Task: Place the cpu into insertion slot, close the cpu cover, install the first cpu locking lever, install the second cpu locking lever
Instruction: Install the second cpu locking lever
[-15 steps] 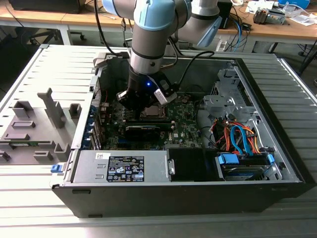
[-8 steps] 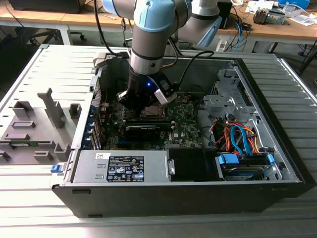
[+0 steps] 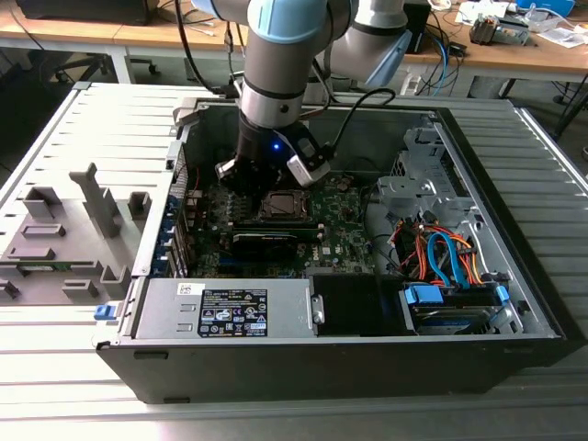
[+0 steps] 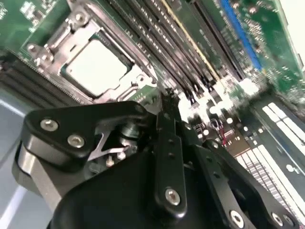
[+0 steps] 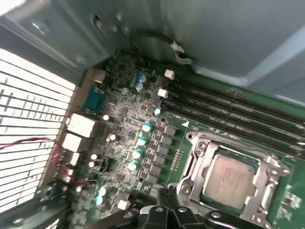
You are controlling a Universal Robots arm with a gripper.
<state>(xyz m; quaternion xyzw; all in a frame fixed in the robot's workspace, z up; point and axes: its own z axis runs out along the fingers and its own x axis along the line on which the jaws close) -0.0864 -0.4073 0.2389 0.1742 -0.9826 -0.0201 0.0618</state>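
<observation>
The pincer point(image 4: 167, 102), fingers drawn together and holding nothing, hangs just beside the insertion slot point(image 5: 228, 179). There the cpu point(image 4: 97, 65) sits seated, with the cpu cover point(image 5: 202, 155) closed around it.

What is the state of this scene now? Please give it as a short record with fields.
cpu: small flat square chip with silver-grey metal top, seated in the socket in both wrist views
insertion slot: small square socket with metal rim on the green circuit board
cpu cover: thin silvery metal frame plate with square window, lying down around the chip
hand: black robot hand low inside the open computer case, fingertips together, beside the socket, holding nothing visible
</observation>
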